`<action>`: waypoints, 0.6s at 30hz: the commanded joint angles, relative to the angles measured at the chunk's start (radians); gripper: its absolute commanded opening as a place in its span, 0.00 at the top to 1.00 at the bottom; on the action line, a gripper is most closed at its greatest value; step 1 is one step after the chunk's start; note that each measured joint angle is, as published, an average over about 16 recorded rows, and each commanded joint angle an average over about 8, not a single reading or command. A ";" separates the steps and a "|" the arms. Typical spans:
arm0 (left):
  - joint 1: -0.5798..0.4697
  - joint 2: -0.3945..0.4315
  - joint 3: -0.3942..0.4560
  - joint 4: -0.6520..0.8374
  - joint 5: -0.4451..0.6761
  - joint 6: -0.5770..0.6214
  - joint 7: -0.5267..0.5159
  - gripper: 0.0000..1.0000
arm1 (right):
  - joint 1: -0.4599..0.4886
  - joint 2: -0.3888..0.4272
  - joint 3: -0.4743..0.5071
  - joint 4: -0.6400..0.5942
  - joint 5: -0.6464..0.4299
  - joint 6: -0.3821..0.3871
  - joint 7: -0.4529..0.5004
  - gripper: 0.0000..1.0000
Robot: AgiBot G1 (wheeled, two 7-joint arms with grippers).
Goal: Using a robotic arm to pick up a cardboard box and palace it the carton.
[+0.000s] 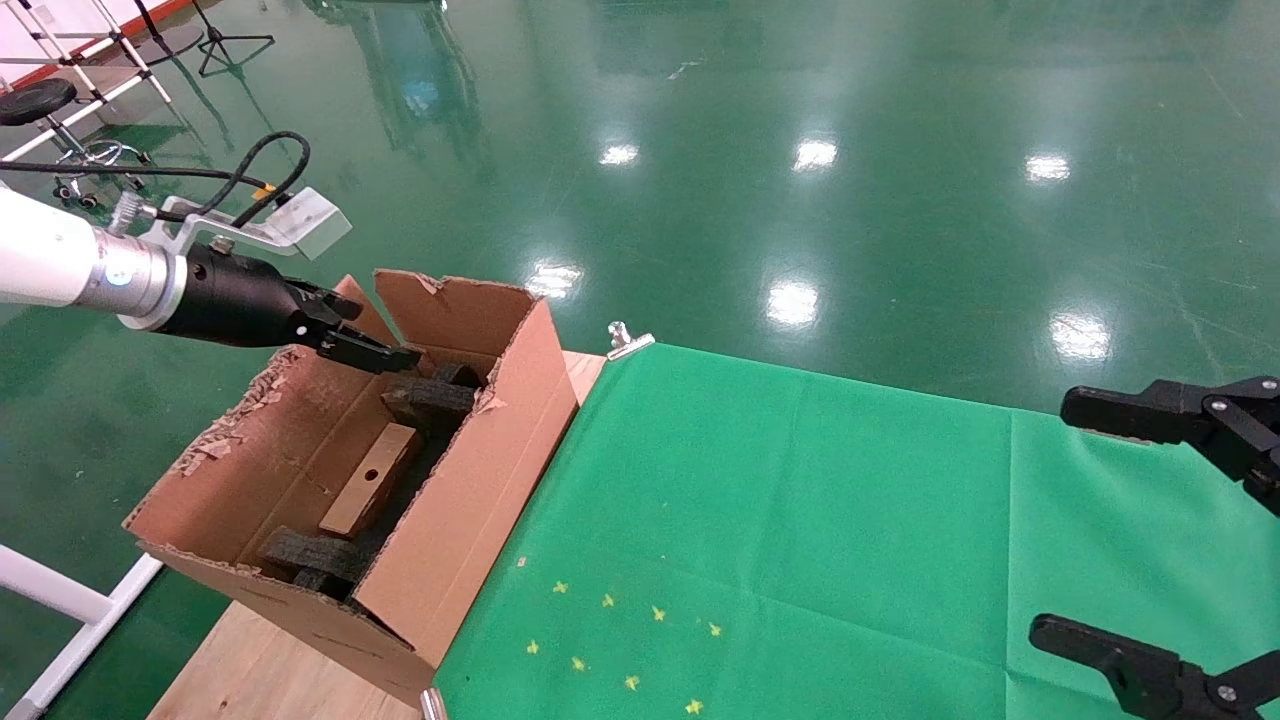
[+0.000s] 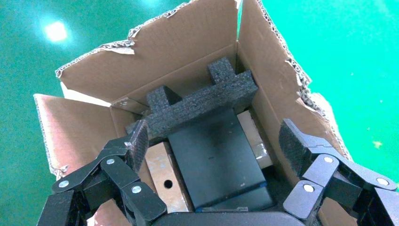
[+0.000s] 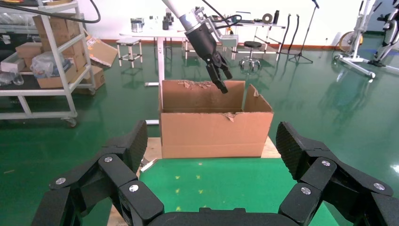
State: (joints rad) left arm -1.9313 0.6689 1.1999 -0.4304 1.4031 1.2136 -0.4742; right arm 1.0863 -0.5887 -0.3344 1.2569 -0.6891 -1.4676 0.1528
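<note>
The carton (image 1: 470, 480) stands at the table's left end with its flaps up and ragged edges. Black foam blocks (image 2: 197, 101) sit inside it. The white robotic arm's left gripper (image 1: 370, 335) hangs open just above the carton's far end, holding nothing. In the left wrist view, the left gripper (image 2: 211, 141) looks down into the carton (image 2: 188, 42). There the cardboard box (image 2: 254, 136), slim, brown and with a shiny tape patch, lies against the carton wall beside a dark flat block (image 2: 214, 160). The carton's near wall hides the box in the head view.
A brown slab with a round hole (image 1: 370, 480) leans inside the carton. A green cloth (image 1: 800, 520) with yellow marks covers the table. My right gripper (image 1: 1110, 525) is parked open at the right edge, over the cloth. Metal clips (image 1: 625, 340) hold the cloth corners.
</note>
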 commanded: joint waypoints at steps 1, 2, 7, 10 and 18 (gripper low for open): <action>0.001 0.005 0.000 0.012 0.003 -0.012 0.001 0.00 | 0.000 0.000 0.000 0.000 0.000 0.000 0.000 0.00; 0.009 0.003 -0.009 -0.001 -0.005 -0.005 0.003 0.00 | 0.000 0.000 0.000 0.000 0.000 0.000 0.000 0.00; 0.073 -0.002 -0.078 -0.065 -0.055 0.017 0.025 0.00 | 0.000 0.000 0.000 0.000 0.000 0.000 0.000 0.00; 0.117 -0.005 -0.125 -0.109 -0.090 0.032 0.039 0.00 | 0.000 0.000 0.000 0.000 0.000 0.000 0.000 0.00; 0.234 -0.013 -0.251 -0.227 -0.182 0.071 0.078 0.00 | 0.000 0.000 0.000 0.000 0.000 0.000 0.000 0.00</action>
State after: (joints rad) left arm -1.6978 0.6558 0.9495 -0.6570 1.2213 1.2848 -0.3960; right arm 1.0864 -0.5886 -0.3346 1.2568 -0.6889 -1.4676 0.1527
